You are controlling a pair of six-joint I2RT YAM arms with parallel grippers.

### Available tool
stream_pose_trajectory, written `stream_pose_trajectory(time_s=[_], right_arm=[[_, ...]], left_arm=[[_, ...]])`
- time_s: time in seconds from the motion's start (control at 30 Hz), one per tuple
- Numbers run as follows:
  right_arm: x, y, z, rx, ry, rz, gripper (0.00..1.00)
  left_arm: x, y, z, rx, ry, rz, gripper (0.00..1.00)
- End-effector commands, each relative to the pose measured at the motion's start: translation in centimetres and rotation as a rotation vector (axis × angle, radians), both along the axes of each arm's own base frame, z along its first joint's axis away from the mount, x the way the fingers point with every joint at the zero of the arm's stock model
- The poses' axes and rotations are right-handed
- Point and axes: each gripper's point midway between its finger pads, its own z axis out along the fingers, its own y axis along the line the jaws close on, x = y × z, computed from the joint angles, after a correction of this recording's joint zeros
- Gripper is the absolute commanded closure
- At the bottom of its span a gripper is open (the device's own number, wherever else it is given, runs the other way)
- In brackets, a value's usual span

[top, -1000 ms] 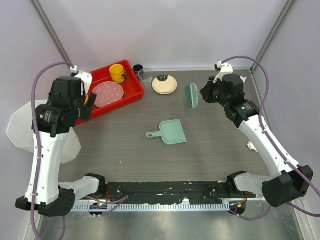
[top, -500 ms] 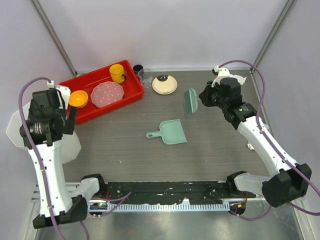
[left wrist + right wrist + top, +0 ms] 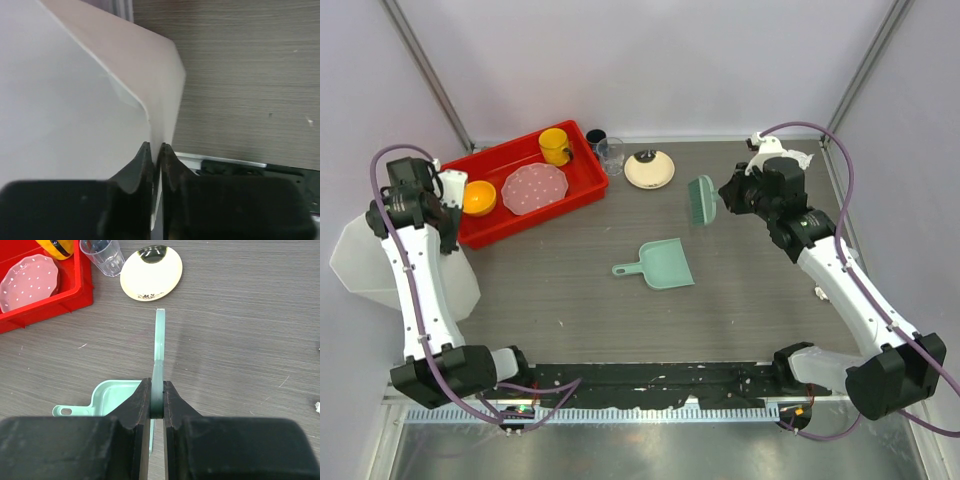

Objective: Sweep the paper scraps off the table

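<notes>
- Right wrist view: the right gripper (image 3: pixel 157 384) is clamped on a green brush (image 3: pixel 159 340), seen edge-on above the dustpan (image 3: pixel 112 396).
- The top view shows one of the paper scraps (image 3: pixel 820 292) clearly, on the table (image 3: pixel 570 300) beside the right forearm.
- Left wrist view: the left gripper (image 3: pixel 155 148) has its fingers nearly together, with a white sheet (image 3: pixel 65 100) showing in the slit. Whether they pinch it cannot be told.
</notes>
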Motion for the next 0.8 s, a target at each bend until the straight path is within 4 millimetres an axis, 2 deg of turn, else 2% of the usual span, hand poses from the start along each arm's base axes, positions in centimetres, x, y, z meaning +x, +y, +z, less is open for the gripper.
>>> stream_pose_trajectory(time_s=[0.0, 0.17, 0.27, 0.3, 0.4, 0.43, 0.47, 0.53, 0.57, 0.63, 0.67, 0.77], right_arm=[[0.2, -0.1, 3.0, 0.022, -0.106, 0.005, 0.99], [0.1, -0.2, 3.3, 0.019, -0.113, 0.000, 0.99], [0.2, -0.1, 3.4, 0.022, -0.114, 0.002, 0.99], [0.3, 0.1, 3.3, 0.024, -0.112, 0.011, 0.99], [0.2, 0.2, 3.4, 0.028, -0.111, 0.015, 0.99], [0.2, 0.2, 3.2, 0.027, -0.104, 0.014, 0.99], [0.2, 0.1, 3.4, 0.027, -0.111, 0.012, 0.99], [0.1, 0.0, 3.5, 0.028, -0.116, 0.010, 0.99], [0.1, 0.0, 3.5, 0.028, -0.115, 0.009, 0.99], [0.0, -0.1, 3.8, 0.028, -0.122, 0.006, 0.99], [-0.1, -0.1, 3.7, 0.024, -0.122, 0.006, 0.99], [-0.1, -0.3, 3.6, 0.019, -0.122, -0.001, 0.99]], left_arm=[[0.9, -1.1, 1.1, -0.055, -0.048, -0.041, 1.00], [-1.3, -3.4, 2.4, -0.109, -0.067, -0.113, 1.00], [-2.2, -6.2, 3.1, -0.225, -0.066, -0.192, 1.00], [-2.2, -7.8, 3.3, -0.296, -0.072, -0.243, 1.00], [-2.7, -10.8, 4.1, -0.367, -0.066, -0.348, 1.00], [-2.6, -11.4, 4.0, -0.368, -0.065, -0.373, 1.00], [-2.5, -12.8, 4.0, -0.368, -0.058, -0.411, 1.00], [-1.7, -13.9, 3.5, -0.338, -0.046, -0.445, 1.00], [-1.8, -16.0, 3.2, -0.352, -0.021, -0.514, 1.00], [-0.7, -17.4, 2.3, -0.342, 0.016, -0.540, 1.00], [-0.6, -18.7, 2.0, -0.338, 0.035, -0.578, 1.00], [1.4, -20.2, 0.9, -0.266, 0.055, -0.639, 1.00]])
